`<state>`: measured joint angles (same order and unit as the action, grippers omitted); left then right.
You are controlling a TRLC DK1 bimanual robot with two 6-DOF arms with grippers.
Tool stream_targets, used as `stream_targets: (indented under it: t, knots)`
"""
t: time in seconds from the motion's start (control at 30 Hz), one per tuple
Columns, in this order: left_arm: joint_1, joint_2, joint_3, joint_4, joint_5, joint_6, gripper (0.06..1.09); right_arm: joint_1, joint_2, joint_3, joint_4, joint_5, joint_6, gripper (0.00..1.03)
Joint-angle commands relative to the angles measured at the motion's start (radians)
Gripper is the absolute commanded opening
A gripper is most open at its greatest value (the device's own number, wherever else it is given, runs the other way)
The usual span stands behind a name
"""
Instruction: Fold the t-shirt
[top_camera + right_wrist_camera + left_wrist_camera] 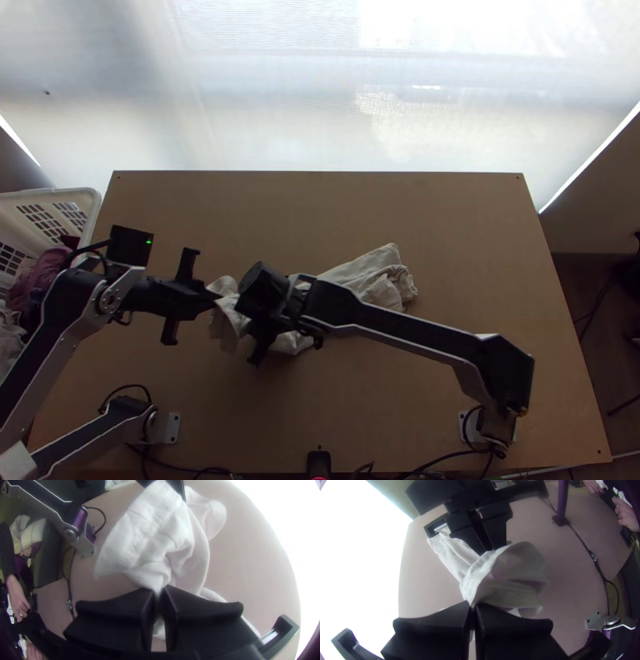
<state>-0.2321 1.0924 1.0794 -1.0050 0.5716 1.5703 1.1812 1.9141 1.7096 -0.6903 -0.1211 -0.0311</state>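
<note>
The off-white t-shirt lies bunched across the middle of the table, its left part raised between the two grippers. My left gripper, coming from the left, is shut on an edge of it. Just to the right, my right gripper points downward over the cloth, partly hidden by its own wrist. In the left wrist view, the t-shirt runs into the pinched fingers of my left gripper. In the right wrist view, gathered cloth passes between the closed fingertips of my right gripper.
A white basket with clothes stands beyond the table's left edge. Cables run along the near edge, beside a small black device. A person's hands rest beyond the near edge. The right forearm crosses low over the table.
</note>
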Motion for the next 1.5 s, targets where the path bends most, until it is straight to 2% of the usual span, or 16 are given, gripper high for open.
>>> stream_targets:
  t: [0.0,0.23,0.43,0.6,0.73,0.97,1.13,1.47]
  knots:
    - [-0.165,0.164,0.074,0.210,-0.053,-0.196,0.10,-0.109,-0.107,-0.160,-0.003,-0.003,-0.015,0.03]
    - [-0.256,0.363,0.223,0.325,-0.108,-0.300,0.10,-0.199,-0.182,-0.249,-0.003,-0.003,-0.043,0.03]
    - [-0.328,0.482,0.373,0.335,-0.144,-0.391,0.10,-0.299,-0.239,-0.306,-0.041,-0.041,-0.056,0.03]
    - [-0.395,0.563,0.452,0.336,-0.185,-0.401,0.10,-0.331,-0.297,-0.386,-0.060,-0.048,-0.082,0.03]
    - [-0.470,0.644,0.545,0.338,-0.208,-0.470,0.10,-0.379,-0.326,-0.441,-0.058,-0.060,-0.084,0.03]
    - [-0.547,0.811,0.691,0.387,-0.262,-0.489,0.10,-0.488,-0.351,-0.558,-0.037,-0.060,-0.115,0.03]
    - [-0.566,0.929,0.763,0.393,-0.294,-0.492,0.10,-0.522,-0.365,-0.622,0.014,-0.060,-0.122,0.03]
    - [-0.552,1.103,0.972,0.394,-0.351,-0.500,0.10,-0.631,-0.366,-0.656,0.049,-0.060,-0.165,0.03]
